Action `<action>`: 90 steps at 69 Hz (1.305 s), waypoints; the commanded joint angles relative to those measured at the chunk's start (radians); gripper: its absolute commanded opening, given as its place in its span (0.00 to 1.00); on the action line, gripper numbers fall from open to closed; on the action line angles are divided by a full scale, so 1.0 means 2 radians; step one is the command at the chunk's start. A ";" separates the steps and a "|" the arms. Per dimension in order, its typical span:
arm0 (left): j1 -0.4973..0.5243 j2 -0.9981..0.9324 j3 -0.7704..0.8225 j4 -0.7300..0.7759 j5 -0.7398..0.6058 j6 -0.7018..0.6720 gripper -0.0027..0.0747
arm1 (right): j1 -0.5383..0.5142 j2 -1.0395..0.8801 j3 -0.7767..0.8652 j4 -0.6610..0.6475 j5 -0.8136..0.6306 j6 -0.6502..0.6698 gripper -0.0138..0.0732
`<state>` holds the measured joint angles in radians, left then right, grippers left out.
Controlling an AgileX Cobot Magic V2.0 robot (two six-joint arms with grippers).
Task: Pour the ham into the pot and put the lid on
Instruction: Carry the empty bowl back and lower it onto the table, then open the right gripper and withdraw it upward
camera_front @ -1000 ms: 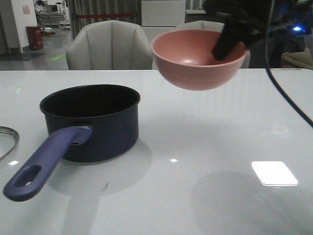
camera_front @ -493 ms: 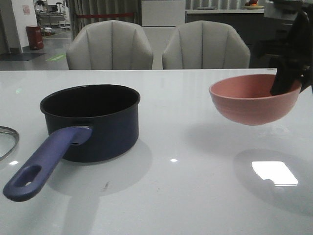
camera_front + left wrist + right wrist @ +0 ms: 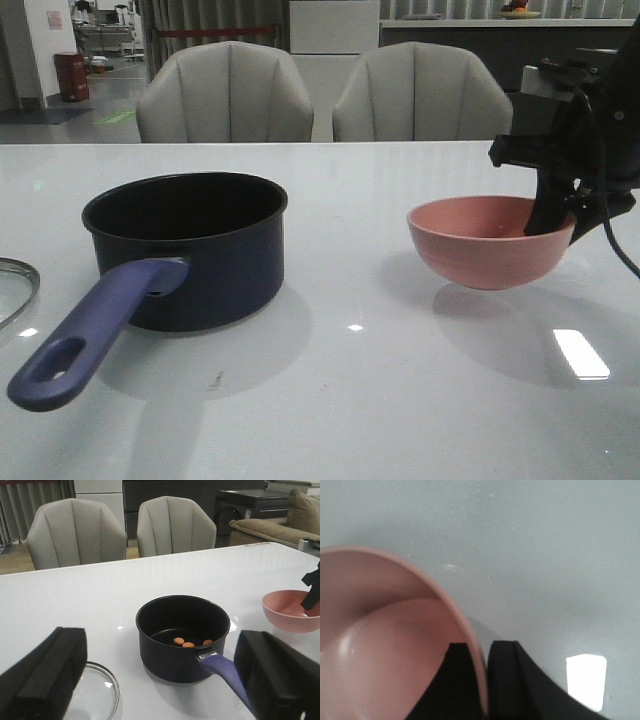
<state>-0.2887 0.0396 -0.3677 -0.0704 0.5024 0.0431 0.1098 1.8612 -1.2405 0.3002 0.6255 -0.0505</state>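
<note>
Ham [image 3: 188, 642] in pot [image 3: 186, 247], bowl [image 3: 488, 240] lowered, still just above table [image 3: 400, 400]

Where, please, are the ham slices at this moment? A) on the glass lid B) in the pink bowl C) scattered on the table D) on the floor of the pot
D: the left wrist view shows the orange ham slices lying on the black floor of the pot, while the pink bowl looks empty.

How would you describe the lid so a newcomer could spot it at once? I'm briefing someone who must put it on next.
Start at the dark navy pot in the middle of the white table. The lid lies flat on the table by the pot, on the robot's left, opposite the pink bowl. It is the only see-through thing there: a glass disc with a metal rim.
</note>
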 commanded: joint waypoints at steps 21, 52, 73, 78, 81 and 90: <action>-0.004 0.006 -0.013 -0.003 -0.038 -0.002 0.84 | 0.000 -0.018 -0.016 0.006 -0.020 -0.008 0.57; -0.004 0.006 -0.013 -0.003 -0.038 -0.002 0.84 | -0.001 -0.124 -0.013 -0.089 -0.012 -0.008 0.70; -0.004 0.006 -0.013 -0.003 -0.038 -0.002 0.84 | 0.034 -0.293 0.086 -0.087 -0.126 -0.008 0.70; -0.004 0.006 -0.013 -0.003 -0.039 -0.002 0.84 | 0.043 -0.321 0.106 -0.087 -0.146 -0.008 0.70; -0.004 0.006 -0.013 -0.003 -0.042 -0.002 0.84 | 0.050 -0.348 0.126 -0.087 -0.165 -0.008 0.70; -0.004 0.006 -0.013 -0.003 -0.044 -0.002 0.84 | 0.060 -0.406 0.179 -0.087 -0.213 -0.008 0.70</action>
<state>-0.2887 0.0396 -0.3677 -0.0704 0.4984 0.0431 0.2192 1.1403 -0.9176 0.1327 0.3368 -0.0526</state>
